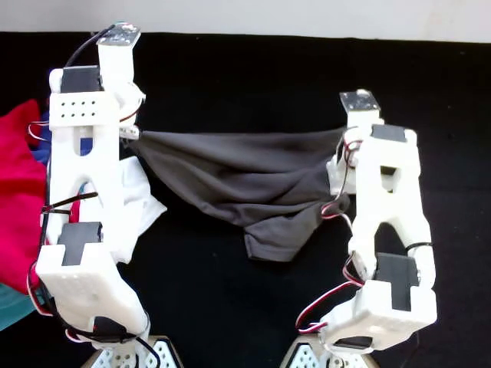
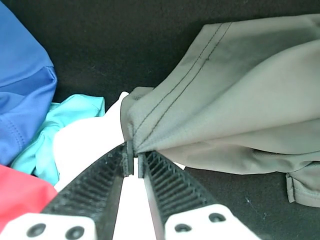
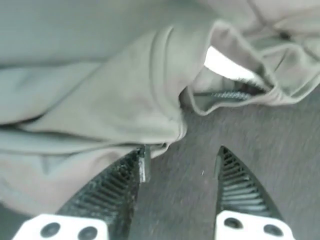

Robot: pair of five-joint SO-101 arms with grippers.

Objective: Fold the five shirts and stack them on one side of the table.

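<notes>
A grey shirt [image 1: 238, 172] hangs spread between the two arms over the black table [image 1: 253, 69], its lower part sagging in folds toward the front. My left gripper [image 1: 134, 132] is shut on the shirt's stitched corner [image 2: 150, 125], the cloth pinched at the fingertips [image 2: 135, 162]. At the shirt's other end sits my right gripper [image 1: 341, 149]. It is open [image 3: 182, 160]; the grey cloth [image 3: 100, 90] lies against one finger [image 3: 125, 180], and the other finger [image 3: 237, 185] stands apart over bare table.
More shirts are piled at the table's left edge: red [image 1: 19, 192], blue [image 2: 25, 90], teal [image 2: 60, 125] and white [image 1: 142, 199], the white one lying under the left arm. Bare black table lies behind and in front of the grey shirt.
</notes>
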